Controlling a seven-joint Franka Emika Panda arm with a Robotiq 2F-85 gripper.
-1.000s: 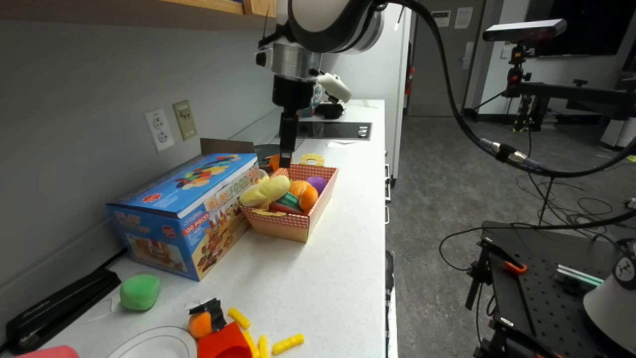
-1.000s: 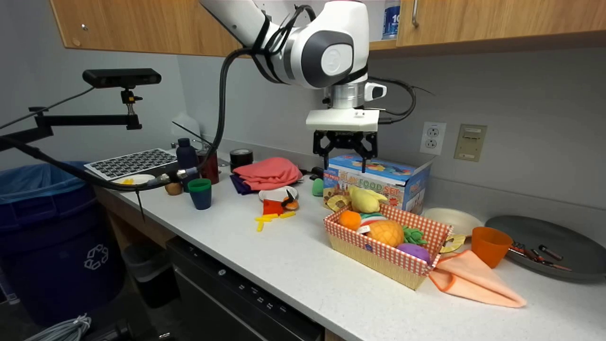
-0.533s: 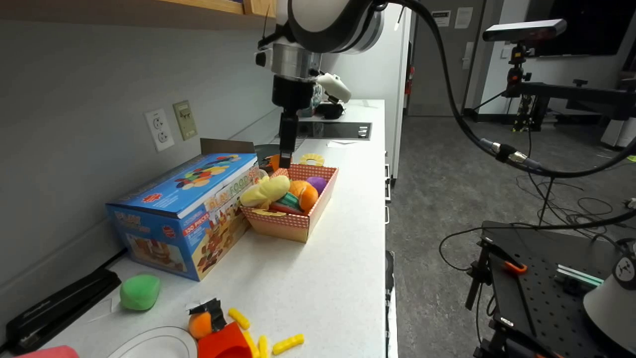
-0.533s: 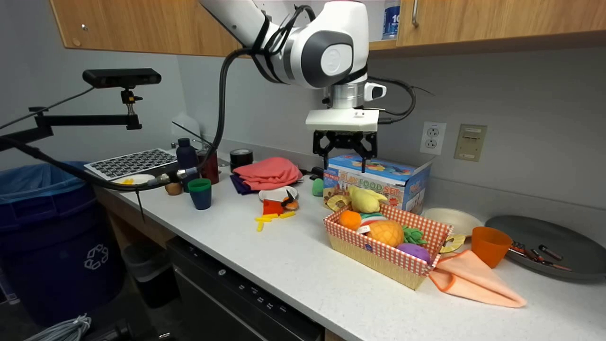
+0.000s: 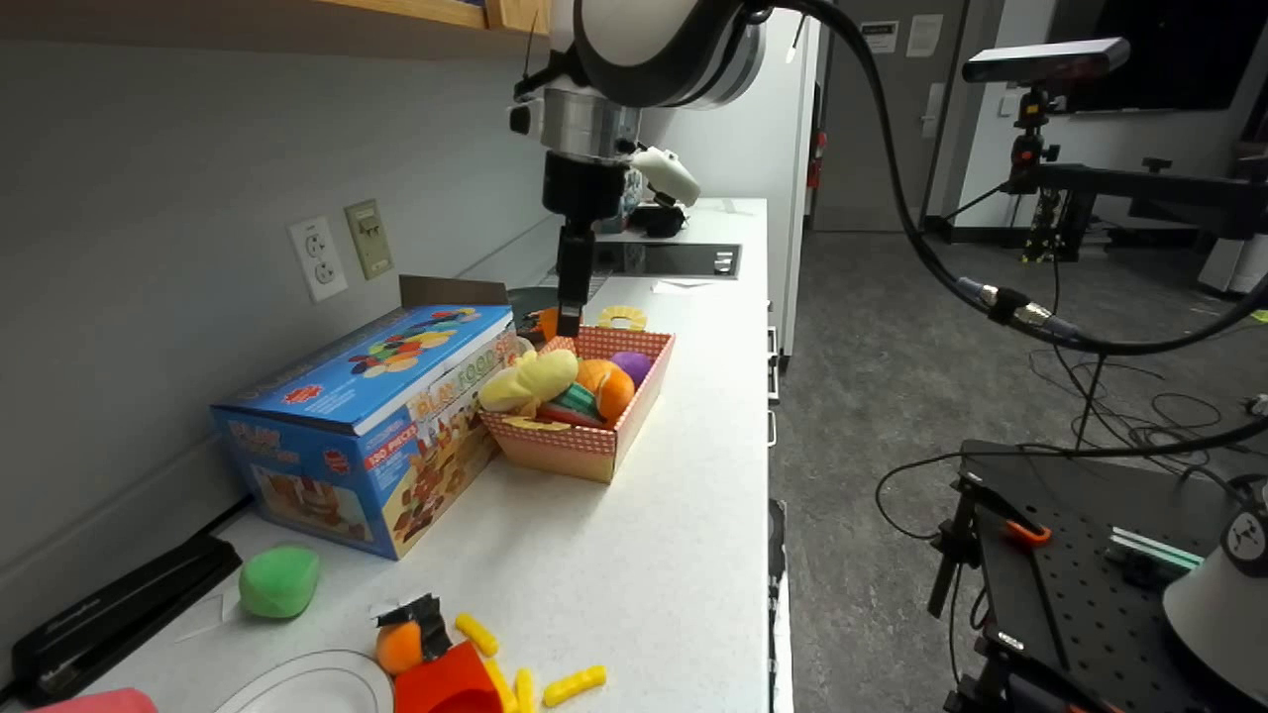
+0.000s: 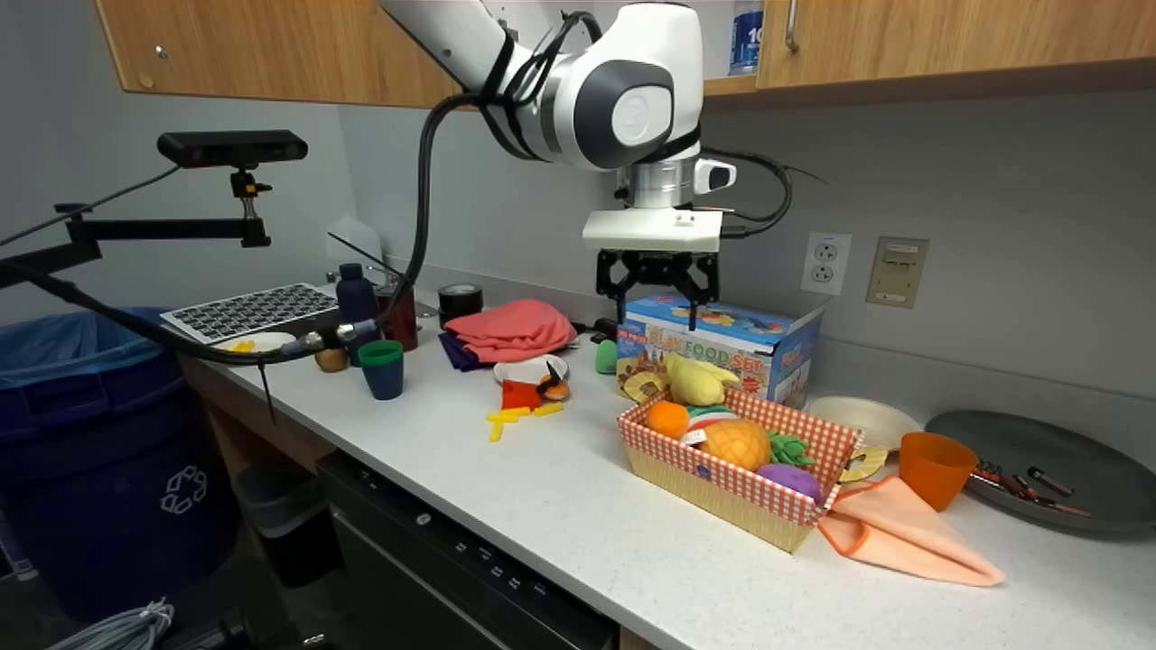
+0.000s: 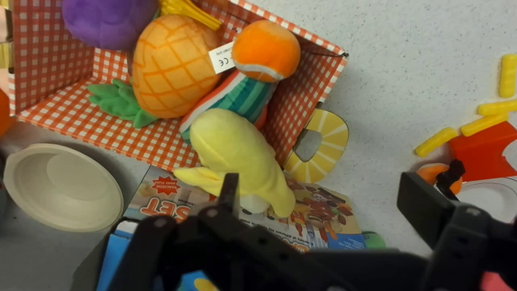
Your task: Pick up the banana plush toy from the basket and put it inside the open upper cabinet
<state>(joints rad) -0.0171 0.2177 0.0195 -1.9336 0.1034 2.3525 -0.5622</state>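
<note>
From here, above the gripper, the arm blocks much of the open cabinet; in the wrist view a finger hides part of the banana toy; fine print on a tag below is unreadable.

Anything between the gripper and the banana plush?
Nothing visible. The open gripper hangs higher up, and the banana plush lies on top at one end of the basket, uncovered. Only a side risk: the play food box stands close beside that end and might get brushed on descent.
</note>
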